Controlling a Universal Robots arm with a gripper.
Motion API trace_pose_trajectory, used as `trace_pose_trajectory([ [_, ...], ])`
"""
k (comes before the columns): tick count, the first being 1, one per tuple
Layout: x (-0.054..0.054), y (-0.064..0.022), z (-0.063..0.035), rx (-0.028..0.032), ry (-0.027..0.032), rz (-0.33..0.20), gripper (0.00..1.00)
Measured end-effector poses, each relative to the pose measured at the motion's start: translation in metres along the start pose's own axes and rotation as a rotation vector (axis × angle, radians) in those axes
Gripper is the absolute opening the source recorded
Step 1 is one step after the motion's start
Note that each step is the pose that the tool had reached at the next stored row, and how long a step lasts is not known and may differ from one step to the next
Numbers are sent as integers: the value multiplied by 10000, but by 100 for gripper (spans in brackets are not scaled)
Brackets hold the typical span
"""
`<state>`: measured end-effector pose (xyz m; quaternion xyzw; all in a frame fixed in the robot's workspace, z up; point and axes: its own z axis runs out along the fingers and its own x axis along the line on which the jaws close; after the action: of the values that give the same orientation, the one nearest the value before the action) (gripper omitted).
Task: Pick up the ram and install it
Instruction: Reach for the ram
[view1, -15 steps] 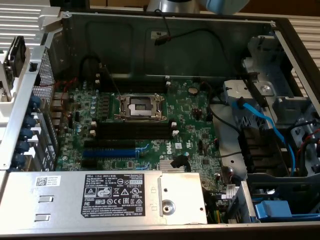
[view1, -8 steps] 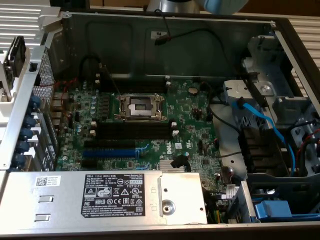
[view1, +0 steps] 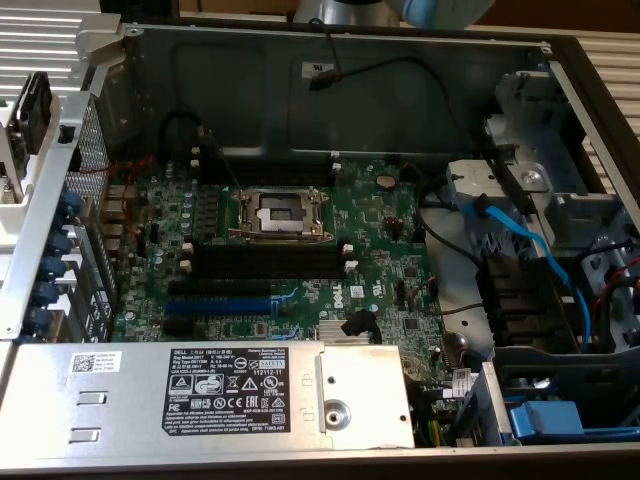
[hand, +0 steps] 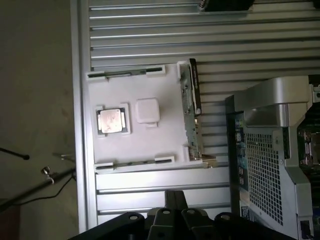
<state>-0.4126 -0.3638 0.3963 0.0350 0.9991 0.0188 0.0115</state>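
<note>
**A:** Where is the ram?

**B:** In the wrist view the ram (hand: 193, 112) stands on its long edge in a groove along one side of the white holder (hand: 140, 145). The holder lies on the slatted counter (hand: 150, 30), just beside the open computer case (hand: 265, 160). A loose processor chip (hand: 111, 120) sits in a pocket of the same holder, well apart from the stick.

**A:** And the gripper?

**B:** The gripper (hand: 175, 196) hangs over the counter just short of the holder, clear of the ram. The fingers (hand: 171, 202) are pressed together with nothing between them.

**A:** What are the risks?

**B:** My judgement only. Closed fingers coming down on the stick would strike its top edge. An off-centre pinch could tilt it in the groove or drag the light holder along. At the board, a skewed stick or closed end clips would stop it seating.

**A:** What does the exterior view add?

**B:** It gives the destination: the black memory slots (view1: 265, 260) with white end clips, apparently unfilled, beside the CPU socket (view1: 280, 212). The wrist view gives the pick-up side.
</note>
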Motion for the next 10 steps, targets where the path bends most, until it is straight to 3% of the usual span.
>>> trace_pose_trajectory([
  [10, 316, 226, 2, 0, 0, 0, 10],
])
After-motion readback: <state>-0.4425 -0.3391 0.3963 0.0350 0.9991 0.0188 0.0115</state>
